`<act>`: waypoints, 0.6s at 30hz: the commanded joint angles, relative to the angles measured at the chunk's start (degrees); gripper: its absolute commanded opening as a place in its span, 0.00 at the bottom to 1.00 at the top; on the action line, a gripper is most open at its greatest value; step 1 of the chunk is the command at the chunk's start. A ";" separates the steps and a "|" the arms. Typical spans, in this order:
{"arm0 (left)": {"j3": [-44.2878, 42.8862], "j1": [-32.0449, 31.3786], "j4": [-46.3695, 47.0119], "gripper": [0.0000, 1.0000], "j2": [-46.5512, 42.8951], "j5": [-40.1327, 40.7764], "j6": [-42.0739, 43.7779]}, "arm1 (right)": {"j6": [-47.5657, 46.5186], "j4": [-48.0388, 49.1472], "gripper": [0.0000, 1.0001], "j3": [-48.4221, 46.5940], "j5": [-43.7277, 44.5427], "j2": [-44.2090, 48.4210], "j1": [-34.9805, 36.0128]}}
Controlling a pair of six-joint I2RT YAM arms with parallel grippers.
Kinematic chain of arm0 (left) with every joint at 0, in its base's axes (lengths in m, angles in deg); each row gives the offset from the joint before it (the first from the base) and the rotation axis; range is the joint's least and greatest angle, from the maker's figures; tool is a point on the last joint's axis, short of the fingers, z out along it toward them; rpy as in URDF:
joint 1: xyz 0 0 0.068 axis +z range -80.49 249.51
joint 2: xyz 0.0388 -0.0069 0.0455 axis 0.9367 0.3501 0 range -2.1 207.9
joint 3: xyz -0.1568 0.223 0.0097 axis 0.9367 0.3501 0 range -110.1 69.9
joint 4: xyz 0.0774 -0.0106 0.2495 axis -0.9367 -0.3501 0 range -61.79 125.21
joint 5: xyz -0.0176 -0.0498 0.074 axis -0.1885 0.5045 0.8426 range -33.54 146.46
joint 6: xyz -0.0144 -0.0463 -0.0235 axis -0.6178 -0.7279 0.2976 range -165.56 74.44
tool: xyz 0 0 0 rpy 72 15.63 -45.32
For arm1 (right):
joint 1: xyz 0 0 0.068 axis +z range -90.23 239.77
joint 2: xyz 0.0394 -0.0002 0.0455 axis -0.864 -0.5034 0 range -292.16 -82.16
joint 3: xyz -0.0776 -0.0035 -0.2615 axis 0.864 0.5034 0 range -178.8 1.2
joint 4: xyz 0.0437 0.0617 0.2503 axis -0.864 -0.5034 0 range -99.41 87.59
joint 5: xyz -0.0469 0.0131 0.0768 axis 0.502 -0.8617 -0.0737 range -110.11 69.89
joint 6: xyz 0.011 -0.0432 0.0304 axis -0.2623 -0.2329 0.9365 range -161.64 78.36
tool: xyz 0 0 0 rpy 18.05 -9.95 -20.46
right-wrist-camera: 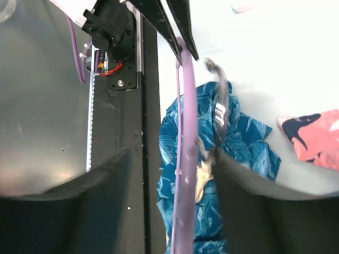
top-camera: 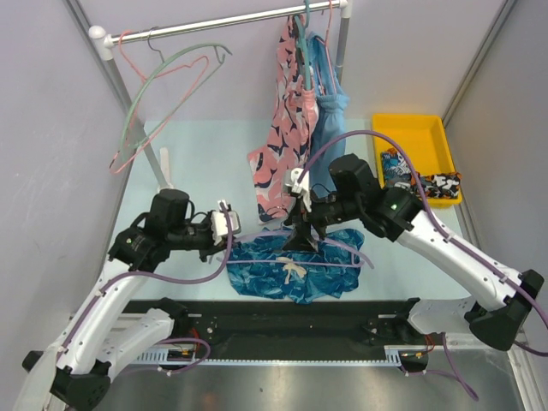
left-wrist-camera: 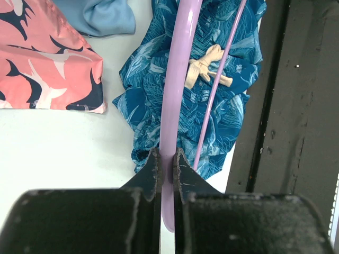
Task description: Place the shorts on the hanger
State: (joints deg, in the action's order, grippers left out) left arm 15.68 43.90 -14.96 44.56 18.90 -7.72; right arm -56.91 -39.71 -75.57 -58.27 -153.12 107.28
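Note:
The shorts [top-camera: 257,274], deep blue with a pale leaf print and a white drawstring [left-wrist-camera: 204,71], lie crumpled on the table near the front edge. The lilac hanger [top-camera: 342,246] stretches across just above them. My left gripper [top-camera: 228,224] is shut on the hanger's left end, and the bar [left-wrist-camera: 177,79] runs straight out from between its jaws [left-wrist-camera: 168,164]. My right gripper [top-camera: 300,235] hovers over the middle of the shorts [right-wrist-camera: 238,137], open. The hanger bar [right-wrist-camera: 188,159] passes between its wide-apart fingers [right-wrist-camera: 249,180]. The hanger's hook looks blurred.
A clothes rail [top-camera: 223,26] at the back carries a green hanger [top-camera: 171,73], a pink hanger [top-camera: 128,145], a pink navy-patterned garment [top-camera: 278,145] and a light-blue garment [top-camera: 330,111]. A yellow bin [top-camera: 419,137] of clothes stands at the right. A black base rail [top-camera: 282,321] borders the front.

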 commanded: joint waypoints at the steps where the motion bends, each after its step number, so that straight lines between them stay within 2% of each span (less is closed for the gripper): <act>1: -3.35 -1.11 4.64 0.00 0.98 0.03 -2.86 | -2.31 3.64 0.56 -3.03 0.80 -1.99 1.18; 2: -3.61 -1.37 4.73 0.00 1.07 -0.06 -2.86 | -2.57 3.81 0.53 -3.03 0.97 -2.25 1.36; 3: -3.70 -1.64 4.73 0.00 1.24 -0.06 -2.78 | -3.44 3.73 0.42 -3.12 1.23 -2.78 1.62; 5: -3.88 -2.25 4.65 0.00 1.60 0.56 -2.52 | -4.33 3.55 0.28 -3.30 1.67 -3.04 1.71; 6: -4.05 -2.43 4.56 0.00 1.77 0.56 -2.34 | -4.59 3.37 0.14 -3.38 1.76 -3.05 1.71; 8: -4.06 -2.61 4.21 0.00 1.86 0.73 -1.99 | -6.43 1.98 0.00 -3.47 2.46 -2.61 1.80; 10: -3.97 -2.61 3.94 0.08 1.69 -0.05 -2.77 | -8.97 0.57 0.00 -3.56 3.17 -1.38 1.63; 11: -3.88 -2.61 4.20 0.16 1.86 -0.06 -3.56 | -9.95 -1.18 0.00 -3.47 3.87 -0.77 1.54; 12: -3.79 -2.61 4.21 0.35 2.04 -0.32 -4.26 | -11.18 -2.15 0.00 -3.56 4.31 0.02 1.54; 15: -2.83 -2.08 4.47 0.54 2.48 -0.06 -5.41 | -14.87 -6.63 0.00 -3.56 6.16 3.97 1.36; 18: -1.07 -0.42 5.52 0.57 3.52 -0.23 -5.59 | -18.48 -12.61 0.00 -3.47 8.26 8.63 1.45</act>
State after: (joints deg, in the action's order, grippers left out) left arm 14.68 41.85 -12.42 46.87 20.05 -11.30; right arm -68.87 -45.13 -76.64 -52.63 -151.96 108.46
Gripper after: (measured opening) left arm 0.555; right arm 0.025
